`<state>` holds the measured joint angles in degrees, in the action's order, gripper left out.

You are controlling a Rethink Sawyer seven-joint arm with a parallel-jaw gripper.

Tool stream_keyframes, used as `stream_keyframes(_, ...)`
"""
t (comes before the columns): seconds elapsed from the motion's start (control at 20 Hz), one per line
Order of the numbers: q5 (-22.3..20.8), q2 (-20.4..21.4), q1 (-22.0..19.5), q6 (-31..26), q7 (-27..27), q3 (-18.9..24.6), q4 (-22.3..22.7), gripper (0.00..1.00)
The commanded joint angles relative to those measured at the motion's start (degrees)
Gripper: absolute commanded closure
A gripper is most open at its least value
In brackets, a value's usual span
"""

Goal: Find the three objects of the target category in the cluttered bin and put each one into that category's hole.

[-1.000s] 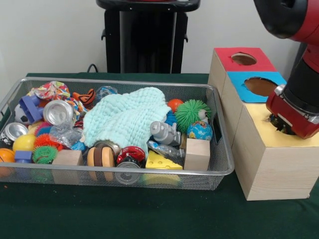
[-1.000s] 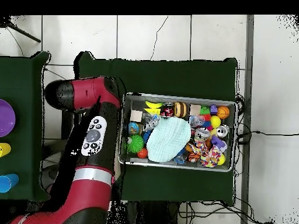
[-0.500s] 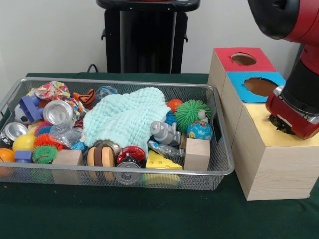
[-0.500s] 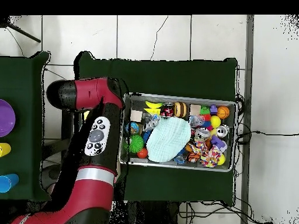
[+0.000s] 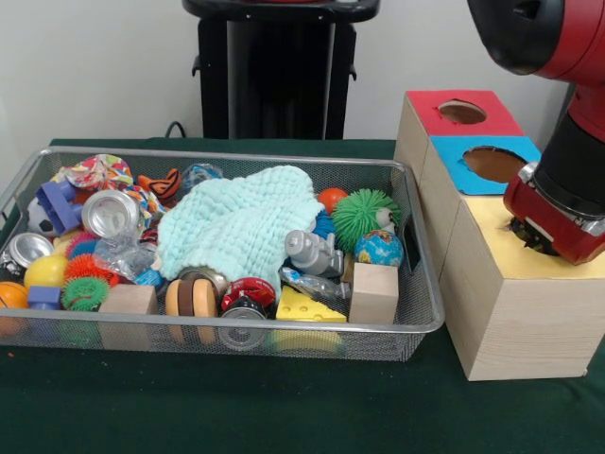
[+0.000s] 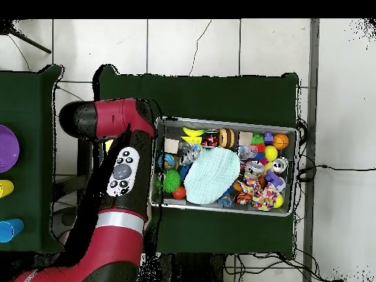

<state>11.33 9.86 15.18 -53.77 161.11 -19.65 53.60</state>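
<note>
Bin (image 5: 416, 326): I count 2 wooden blocks (image 5: 374, 292), 1 aqua cloth (image 5: 236, 225) | 3 holes (image 5: 492, 164) | gripper (image 5: 535, 238): can't tell its state

cloth (image 5: 236, 222) in bin (image 5: 421, 322) | boxes (image 5: 510, 312) right of bin

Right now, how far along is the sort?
Done: nothing I can confirm; the holes' insides are hidden. In hand: the gripper sits low over the yellow-topped box, apparently at its hole; fingers and any load are hidden. Left: the wire bin is full, with a mint cloth covering its middle, so searching likely remains.
</note>
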Motion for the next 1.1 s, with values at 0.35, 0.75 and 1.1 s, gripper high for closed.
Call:
stream_keyframes(0.35, 1.0, 5.9, -2.7, -4.0, 5.2, 1.4, 1.5, 1.00)
stream_keyframes(0.75, 0.4, 11.0, -2.8, -15.8, 2.7, -0.3, -1.5, 1.00)
stream_keyframes(1.1, -1.1, 13.7, -3.3, -20.9, 1.1, -0.9, -3.9, 1.00)
